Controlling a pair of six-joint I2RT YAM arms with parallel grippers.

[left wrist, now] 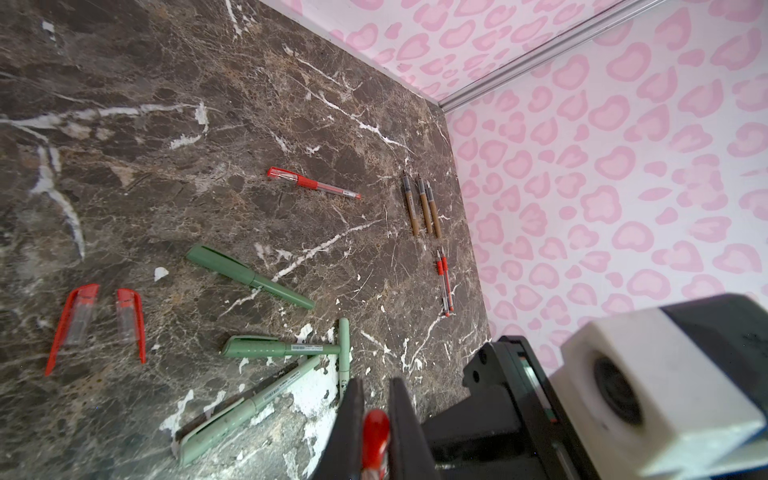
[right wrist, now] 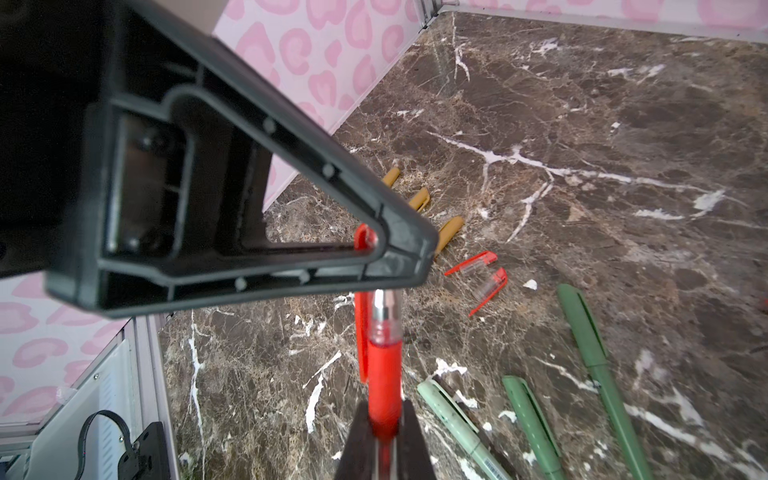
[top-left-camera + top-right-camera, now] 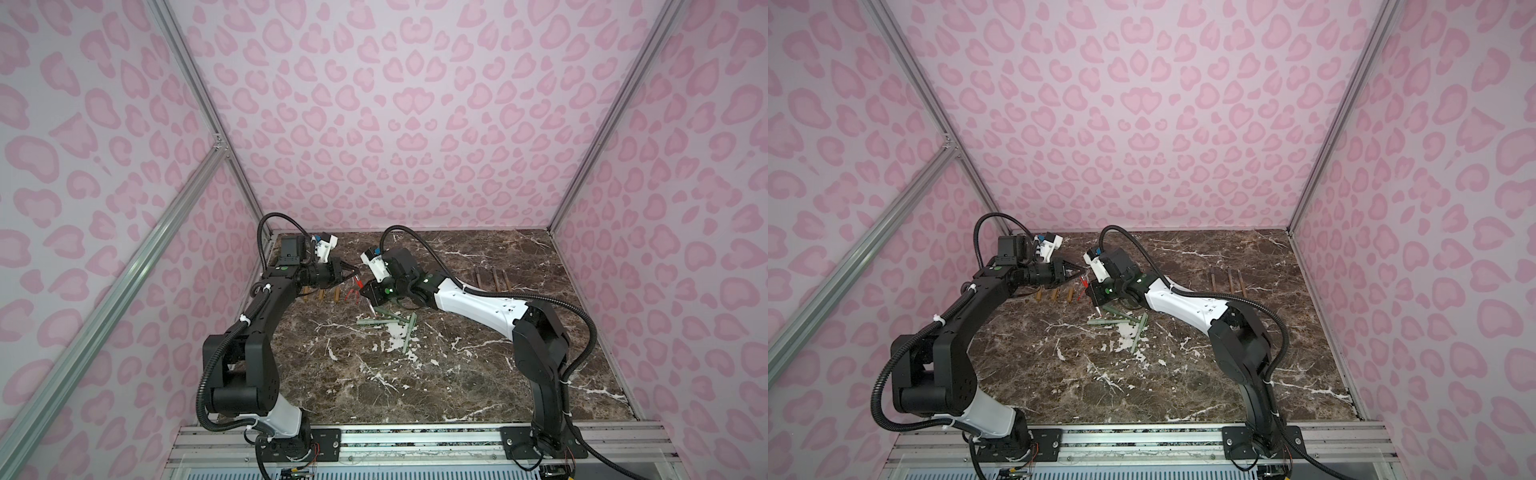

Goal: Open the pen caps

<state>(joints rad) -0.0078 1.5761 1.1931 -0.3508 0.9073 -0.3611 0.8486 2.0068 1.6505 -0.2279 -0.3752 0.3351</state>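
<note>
We see red pen (image 2: 384,365) with long axis running tool to tool, right tool (image 2: 384,412) clamped on its barrel, left tool (image 1: 376,399) clamped on its cap (image 1: 376,432), cap end pointing to the left arm

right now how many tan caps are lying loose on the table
3, in a row beside the loose red caps: nearest tan cap, middle tan cap, farthest tan cap. More could be hidden under the left arm.
</note>
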